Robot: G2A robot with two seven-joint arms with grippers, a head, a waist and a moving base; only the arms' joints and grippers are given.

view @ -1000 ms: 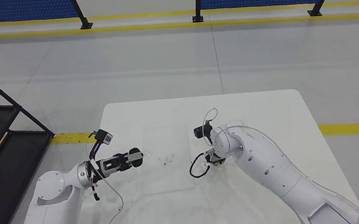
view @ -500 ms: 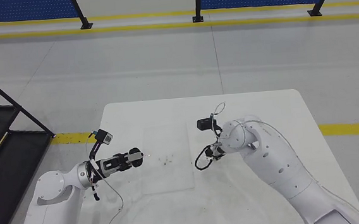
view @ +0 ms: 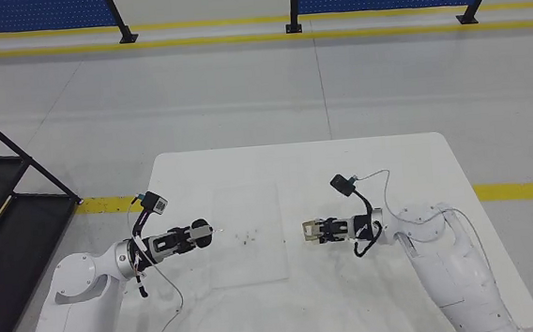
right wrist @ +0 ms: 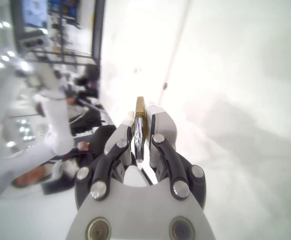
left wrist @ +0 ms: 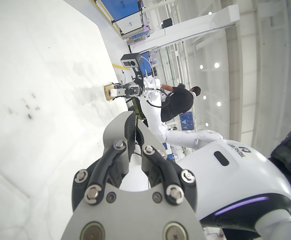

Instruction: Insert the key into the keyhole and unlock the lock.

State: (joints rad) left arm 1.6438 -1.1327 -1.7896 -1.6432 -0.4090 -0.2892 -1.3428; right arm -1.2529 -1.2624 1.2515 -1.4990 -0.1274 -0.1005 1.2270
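My right gripper (view: 315,230) is shut on a brass padlock (view: 307,230), held just above the table right of centre, with the lock's end facing the left arm. In the right wrist view the brass body (right wrist: 139,102) sticks out past the fingertips and the silver shackle (right wrist: 138,136) lies between the fingers. My left gripper (view: 206,232) hovers at the table's left, fingers pressed together (left wrist: 133,118), pointing at the lock (left wrist: 108,91). A small pale key tip (view: 213,229) shows at its fingertips in the top view. A wide gap separates the two grippers.
A thin clear mat (view: 250,261) lies on the white table (view: 398,165) between the arms, with several small dark specks (view: 248,235) on it. A black rack (view: 7,215) stands on the floor beyond the table's left edge.
The right arm swung out to the right and turned its gripper, so the lock now faces the left gripper. The left arm stayed still.
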